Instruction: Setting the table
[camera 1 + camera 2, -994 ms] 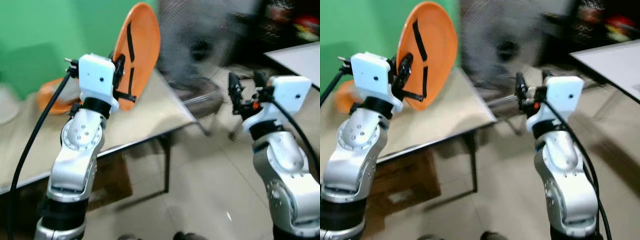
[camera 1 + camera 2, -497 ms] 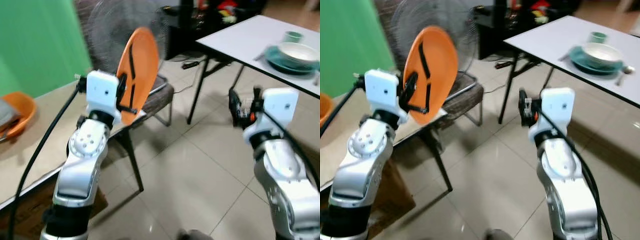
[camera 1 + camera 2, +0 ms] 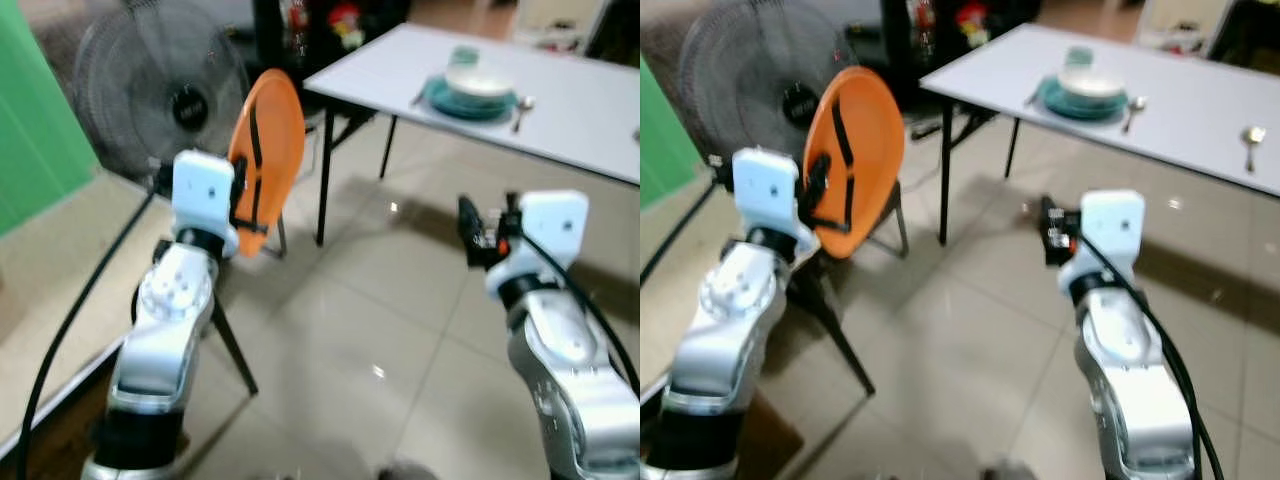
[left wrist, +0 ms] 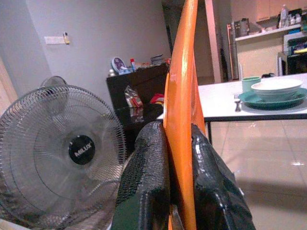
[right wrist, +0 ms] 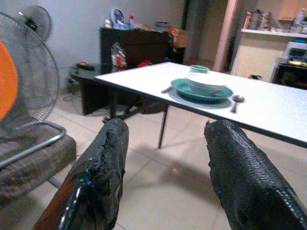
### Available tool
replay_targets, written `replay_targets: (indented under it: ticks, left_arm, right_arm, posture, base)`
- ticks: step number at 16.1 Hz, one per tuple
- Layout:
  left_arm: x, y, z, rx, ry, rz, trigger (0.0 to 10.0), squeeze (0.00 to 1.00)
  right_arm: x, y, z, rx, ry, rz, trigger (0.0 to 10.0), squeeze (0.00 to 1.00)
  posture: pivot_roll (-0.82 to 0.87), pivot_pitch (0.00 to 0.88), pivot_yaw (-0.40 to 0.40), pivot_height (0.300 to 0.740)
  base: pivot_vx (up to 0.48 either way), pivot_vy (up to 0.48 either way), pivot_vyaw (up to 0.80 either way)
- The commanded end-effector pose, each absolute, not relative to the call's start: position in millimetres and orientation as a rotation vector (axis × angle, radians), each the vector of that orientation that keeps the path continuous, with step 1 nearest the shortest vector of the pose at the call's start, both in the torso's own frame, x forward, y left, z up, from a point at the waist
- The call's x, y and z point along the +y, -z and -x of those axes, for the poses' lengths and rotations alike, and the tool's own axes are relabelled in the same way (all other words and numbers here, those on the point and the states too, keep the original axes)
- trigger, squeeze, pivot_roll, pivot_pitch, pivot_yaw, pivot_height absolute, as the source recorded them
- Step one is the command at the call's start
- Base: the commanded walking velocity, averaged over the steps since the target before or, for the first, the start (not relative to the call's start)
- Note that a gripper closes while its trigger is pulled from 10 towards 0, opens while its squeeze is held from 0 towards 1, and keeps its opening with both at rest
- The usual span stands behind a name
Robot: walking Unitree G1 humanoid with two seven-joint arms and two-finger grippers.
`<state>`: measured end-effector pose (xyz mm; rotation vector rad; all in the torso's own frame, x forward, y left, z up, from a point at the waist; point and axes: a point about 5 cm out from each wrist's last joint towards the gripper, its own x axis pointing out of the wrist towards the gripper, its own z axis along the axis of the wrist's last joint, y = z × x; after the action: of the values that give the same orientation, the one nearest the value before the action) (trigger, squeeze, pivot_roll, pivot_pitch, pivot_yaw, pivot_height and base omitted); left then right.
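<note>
Left claw (image 4: 178, 158) clamping upright orange plate (image 3: 266, 150), wrist view edge-on, right claw (image 5: 165, 177) spread.

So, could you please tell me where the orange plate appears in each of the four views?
Left eye: orange plate upper left, in the left gripper.
Right eye: upper left.
Left wrist: edge-on between the fingers.
Right wrist: sliver at the edge.
Shared landmark: fan.

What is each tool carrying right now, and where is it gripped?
The left tool is shut on the orange plate, clamping its rim, plate upright. The right tool is open and holds nothing.
</note>
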<state>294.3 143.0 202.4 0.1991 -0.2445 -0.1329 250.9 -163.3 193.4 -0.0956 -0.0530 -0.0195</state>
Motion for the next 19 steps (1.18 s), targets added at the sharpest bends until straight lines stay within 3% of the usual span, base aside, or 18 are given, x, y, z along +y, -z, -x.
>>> replay_targets:
  ticks: [1,5,9,19]
  left_arm:
    - [139.6,-214.0,-293.9,-0.299,0.141,-0.193,10.0,0.0]
    - [135.5,-212.0,-293.9,-0.291,0.179,-0.175,10.0,0.0]
    - [134.7,-212.1,-297.8,-0.286,0.167,-0.193,10.0,0.0]
    - [125.9,-186.7,-290.6,-0.203,0.275,-0.198,10.0,0.0]
  right_arm:
    - [-165.4,-197.8,-251.6,-0.062,0.027,0.098,10.0,0.0]
    - [-164.9,-195.2,-250.3,-0.055,0.032,0.087,10.0,0.0]
    - [-166.8,-193.6,-250.0,-0.047,0.036,0.082,10.0,0.0]
    - [-183.7,-169.8,-243.5,0.041,0.096,0.13,10.0,0.0]
  posture:
    - [0.02,0.0,0.037,0.74]
    - [0.02,0.0,0.049,0.74]
    - [0.01,0.0,0.067,0.74]
    - [-0.01,0.0,0.076,0.74]
  base:
    - [0.0,-0.48,-0.8]
    - [0.0,0.461,-0.8]
    - [0.0,-0.48,-0.4]
    - [0.0,0.0,-0.08]
